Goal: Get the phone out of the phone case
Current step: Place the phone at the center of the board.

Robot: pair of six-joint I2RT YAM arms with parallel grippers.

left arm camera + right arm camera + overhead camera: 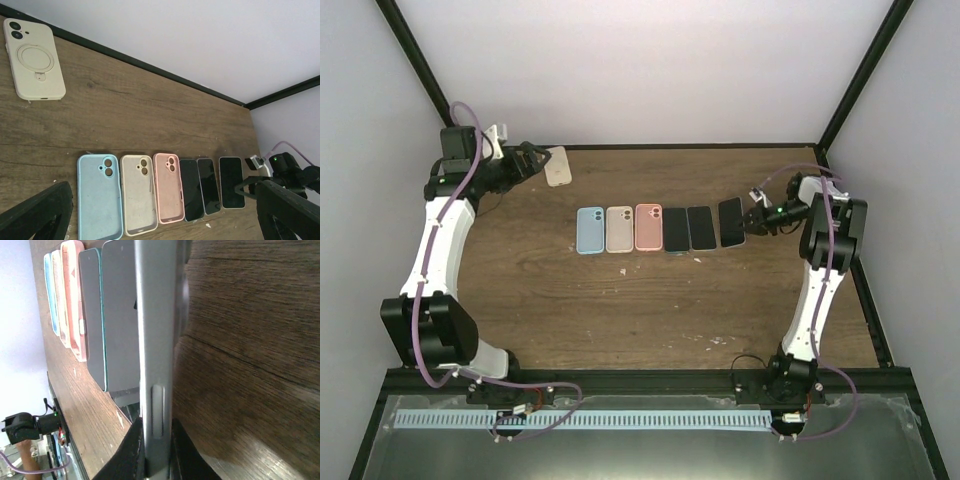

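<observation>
A cream phone case (557, 166) with a ring stand lies back-up at the table's back left, also in the left wrist view (34, 59); whether a phone sits inside it I cannot tell. My left gripper (527, 160) hovers just left of it, open (162, 202) and empty. My right gripper (751, 222) is shut on the edge of a dark-screened phone (731, 221), the rightmost in the middle row. The right wrist view shows that phone (155, 340) edge-on, pinched across its thickness by the gripper (157, 455). From the left wrist it appears as the rightmost phone (232, 181).
In the row at mid-table lie a blue case (590, 230), a beige case (619, 229) and a pink case (649, 227), all hollow side up, then two bare phones (677, 229) (701, 228). A black frame rail (680, 146) borders the back edge.
</observation>
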